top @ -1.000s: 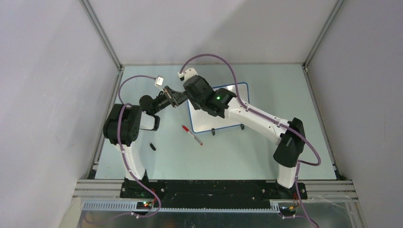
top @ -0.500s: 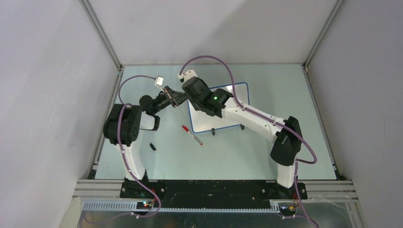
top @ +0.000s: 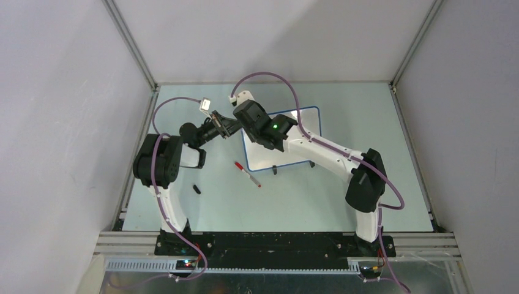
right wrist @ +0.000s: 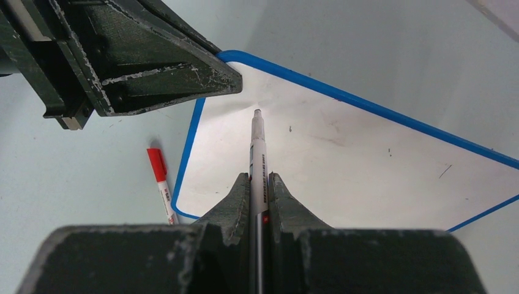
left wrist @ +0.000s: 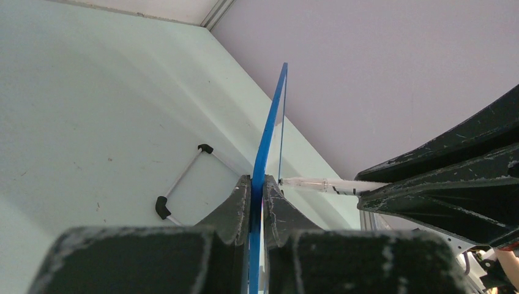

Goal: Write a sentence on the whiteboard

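Blue-rimmed and bare of writing, the whiteboard (right wrist: 343, 156) lay at the middle of the pale green table (top: 343, 202), propped on its black feet. The left gripper (left wrist: 257, 184) was pinching the rim at the board's left edge. The right gripper (right wrist: 258, 180) was pressed tight around a white-barrelled marker (right wrist: 257, 144), whose tip sat at the corner nearest the left fingers; whether it touched the surface could not be told for certain. No word of the sentence showed on the part of the board in view. The chief risk appeared to be crowding: the two grippers stood almost against each other, so a first stroke toward the left could drive the marker into the holding fingers. A hard press might also pivot the board, since only a thin strip of rim was held. The barrel could slide back between the fingers and leave a faint line. Counted in the scene: one whiteboard with two feet, two arms, two markers, the second a red-capped one (right wrist: 162, 190) lying just beside the board, and one small black piece (top: 196, 188), possibly a cap, well apart on the table.
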Controlling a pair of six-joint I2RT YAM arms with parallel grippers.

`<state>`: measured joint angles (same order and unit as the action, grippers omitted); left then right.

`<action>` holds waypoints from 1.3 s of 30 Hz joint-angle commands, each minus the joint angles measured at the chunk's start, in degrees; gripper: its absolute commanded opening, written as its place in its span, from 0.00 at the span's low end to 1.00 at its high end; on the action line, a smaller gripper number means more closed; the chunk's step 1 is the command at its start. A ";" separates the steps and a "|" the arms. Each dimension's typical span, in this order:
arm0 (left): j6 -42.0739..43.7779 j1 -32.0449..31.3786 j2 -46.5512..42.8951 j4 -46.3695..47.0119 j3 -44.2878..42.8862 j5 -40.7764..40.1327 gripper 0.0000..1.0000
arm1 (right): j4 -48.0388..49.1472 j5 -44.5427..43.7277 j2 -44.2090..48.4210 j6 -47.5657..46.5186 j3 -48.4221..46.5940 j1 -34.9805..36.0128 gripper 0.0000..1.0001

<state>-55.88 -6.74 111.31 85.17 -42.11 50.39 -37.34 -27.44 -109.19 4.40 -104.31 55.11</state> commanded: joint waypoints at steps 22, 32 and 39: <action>1.91 -0.56 -2.77 2.62 -0.17 -0.01 0.08 | 0.98 -2.88 -1.86 -0.28 -5.15 -0.48 0.00; 2.22 -0.58 -2.96 2.64 -0.03 0.02 0.07 | 0.59 -2.62 -2.63 -0.29 -5.54 -0.62 0.00; 2.43 -0.70 -3.10 2.64 0.01 0.04 0.07 | 0.64 -2.01 -3.08 -0.23 -5.84 -0.77 0.00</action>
<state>-55.42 -6.85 111.28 85.17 -42.09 50.37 -37.47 -29.10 -111.63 4.32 -107.44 54.63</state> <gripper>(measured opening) 0.098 0.133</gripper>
